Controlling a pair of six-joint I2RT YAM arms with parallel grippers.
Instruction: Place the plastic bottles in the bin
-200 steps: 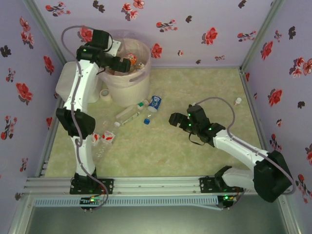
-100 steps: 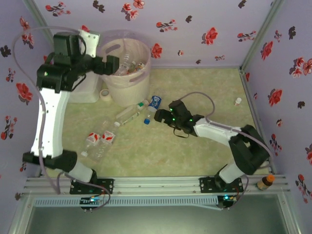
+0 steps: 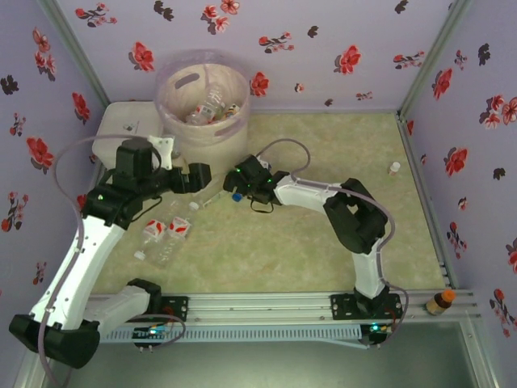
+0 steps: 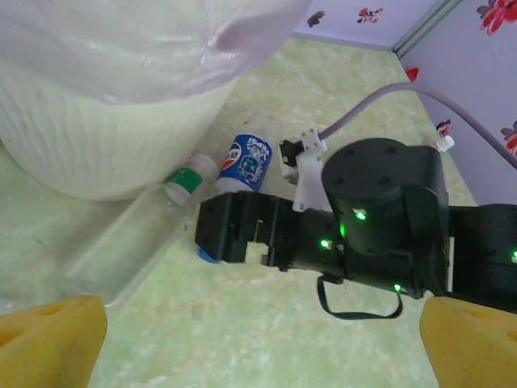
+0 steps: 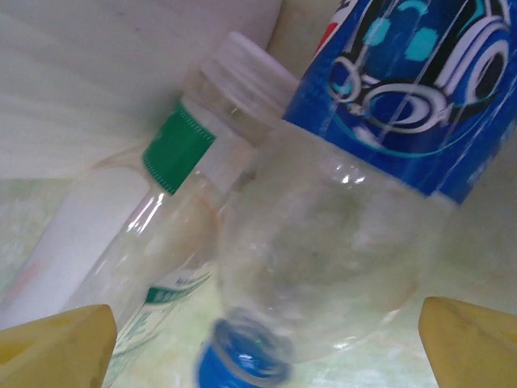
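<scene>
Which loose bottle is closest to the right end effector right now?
The blue-labelled bottle with the blue cap, lying straight ahead of the open right end effector; the green-capped bottle lies beside it, nearer the bin.

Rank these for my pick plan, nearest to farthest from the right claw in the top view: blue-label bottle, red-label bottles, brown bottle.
1. Blue-label bottle, at the right claw tips.
2. Red-label bottles, left, nearer the front.
3. Brown bottle, on the near-right rail.
</scene>
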